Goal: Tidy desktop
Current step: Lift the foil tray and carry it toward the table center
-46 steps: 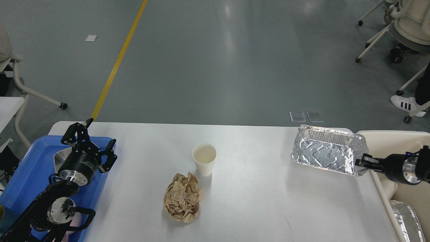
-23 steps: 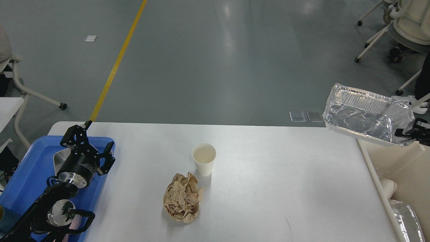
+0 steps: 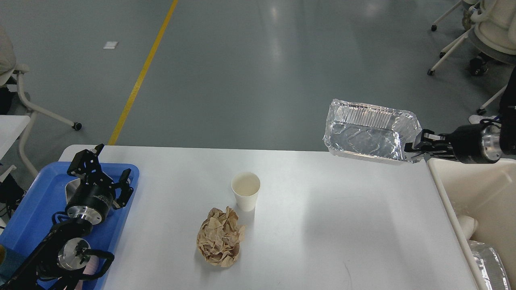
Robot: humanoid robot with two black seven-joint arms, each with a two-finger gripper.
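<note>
two items left on the white desktop, foil tray held aloft

two loose things sit near the middle of the desktop (image 3: pixel 322 225): a white paper cup (image 3: pixel 245 196), upright and apparently empty, and a crumpled ball of brown paper (image 3: pixel 220 242) just in front of it, close but seemingly not touching. the desktop fills the lower centre of the head view, between a blue plastic tray (image 3: pixel 28 217) on its left end and a cream-coloured bin (image 3: pixel 483 193) at its right edge.

the right gripper (image 3: pixel 417 146) pinches the near right rim of a crinkled aluminium foil tray (image 3: pixel 369 131), which hangs in the air above the desktop's far right corner, tilted so its inside faces the camera.

the left gripper (image 3: pixel 105 173) hovers over the blue plastic tray with its fingers spread apart, holding nothing.
</note>
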